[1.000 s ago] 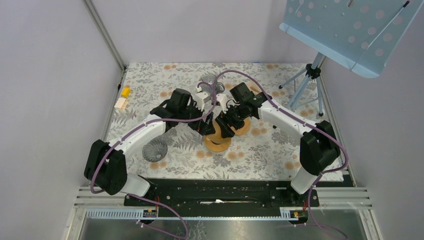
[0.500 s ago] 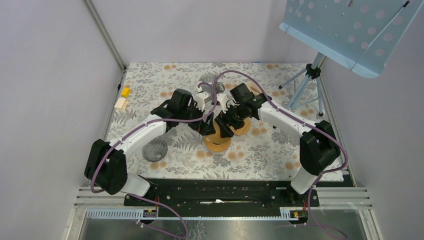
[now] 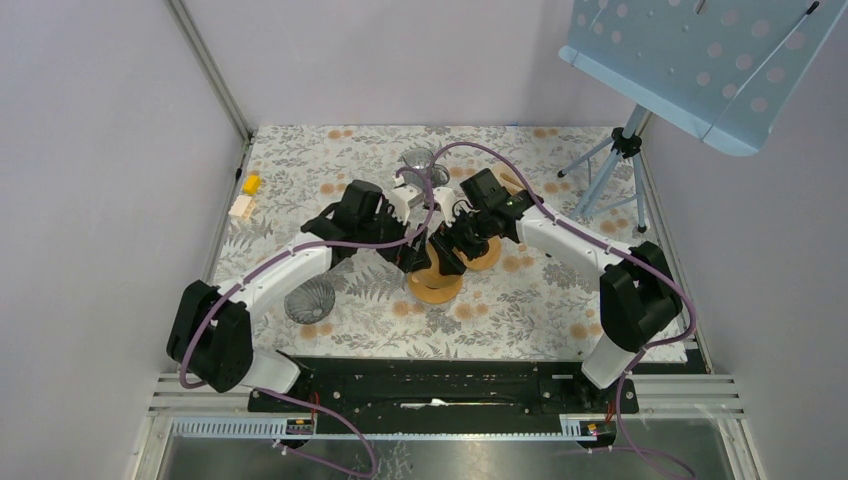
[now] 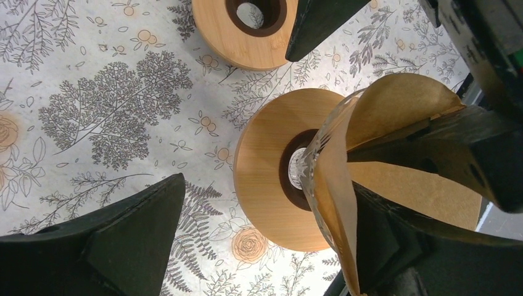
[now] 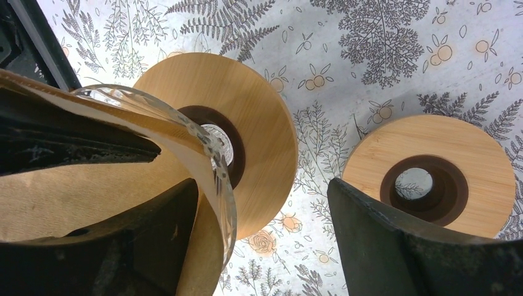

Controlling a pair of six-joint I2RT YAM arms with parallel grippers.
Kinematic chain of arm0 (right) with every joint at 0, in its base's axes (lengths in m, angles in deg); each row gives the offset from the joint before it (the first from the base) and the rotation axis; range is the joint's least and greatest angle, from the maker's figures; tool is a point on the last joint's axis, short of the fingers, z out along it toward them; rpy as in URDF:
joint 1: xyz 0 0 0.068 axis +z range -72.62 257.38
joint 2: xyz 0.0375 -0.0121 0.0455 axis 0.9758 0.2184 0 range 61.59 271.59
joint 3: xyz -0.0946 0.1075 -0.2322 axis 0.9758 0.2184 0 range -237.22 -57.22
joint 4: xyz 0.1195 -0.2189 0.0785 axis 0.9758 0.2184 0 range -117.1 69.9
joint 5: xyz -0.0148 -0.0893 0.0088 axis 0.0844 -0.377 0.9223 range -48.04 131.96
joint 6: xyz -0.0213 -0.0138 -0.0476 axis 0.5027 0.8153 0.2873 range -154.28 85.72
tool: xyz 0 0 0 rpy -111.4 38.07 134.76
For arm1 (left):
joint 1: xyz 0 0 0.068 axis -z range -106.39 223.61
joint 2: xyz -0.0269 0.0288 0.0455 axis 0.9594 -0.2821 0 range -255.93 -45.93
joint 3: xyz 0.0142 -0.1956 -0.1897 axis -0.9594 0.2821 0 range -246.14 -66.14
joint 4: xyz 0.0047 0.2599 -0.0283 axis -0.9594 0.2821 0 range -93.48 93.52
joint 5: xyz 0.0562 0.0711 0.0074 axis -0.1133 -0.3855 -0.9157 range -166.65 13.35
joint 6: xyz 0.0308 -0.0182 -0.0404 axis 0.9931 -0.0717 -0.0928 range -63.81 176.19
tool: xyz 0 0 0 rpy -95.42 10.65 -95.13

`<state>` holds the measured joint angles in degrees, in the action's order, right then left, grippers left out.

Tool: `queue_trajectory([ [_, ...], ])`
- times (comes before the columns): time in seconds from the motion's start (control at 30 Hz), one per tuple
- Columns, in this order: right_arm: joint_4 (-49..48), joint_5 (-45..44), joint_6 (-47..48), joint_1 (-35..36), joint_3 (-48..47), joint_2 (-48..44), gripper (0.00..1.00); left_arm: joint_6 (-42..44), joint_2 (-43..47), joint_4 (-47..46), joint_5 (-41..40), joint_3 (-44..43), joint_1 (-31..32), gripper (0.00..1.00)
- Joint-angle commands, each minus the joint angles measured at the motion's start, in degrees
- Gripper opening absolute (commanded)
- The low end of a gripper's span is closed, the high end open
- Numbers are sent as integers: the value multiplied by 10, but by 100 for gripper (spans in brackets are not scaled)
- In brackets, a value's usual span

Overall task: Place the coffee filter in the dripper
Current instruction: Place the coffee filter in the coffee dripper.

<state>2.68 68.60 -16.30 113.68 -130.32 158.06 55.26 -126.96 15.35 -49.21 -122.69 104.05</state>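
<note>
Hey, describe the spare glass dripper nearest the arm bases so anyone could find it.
On the floral tablecloth, look at the near left, beside the left arm. The ribbed glass cone sits there alone, without the wooden ring or brown paper of the centre dripper.

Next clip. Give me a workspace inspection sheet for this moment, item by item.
Surface: floral cloth lies flat over the table.
Job's things: brown filter sits in the glass dripper, on a wooden stand at the table's centre.
Clutter: second wooden ring beside the stand; spare glass dripper by the left arm; glass item at the back; yellow block and pale block at the left edge.
Grippers: left gripper open; right gripper open; one finger of each close against the filter.
Cables: purple cables run along both arms and loop above the wrists.
Surroundings: perforated panel on a tripod, back right; plain walls.
</note>
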Motion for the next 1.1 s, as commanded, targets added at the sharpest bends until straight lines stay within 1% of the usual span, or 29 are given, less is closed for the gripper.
queue_trajectory([
  [0.0,0,-17,7,-3,12,-28,83,32,19,-8,-41,22,-1,98],
  [0.7,-20,-23,3,-4,34,-33,85,28,6,-14,-53,28,0,99],
  [0.9,-12,-21,3,-5,19,-44,87,25,14,-12,-51,21,0,99],
  [1.07,-1,4,1,-13,2,-56,88,29,29,-11,-36,14,0,99],
])
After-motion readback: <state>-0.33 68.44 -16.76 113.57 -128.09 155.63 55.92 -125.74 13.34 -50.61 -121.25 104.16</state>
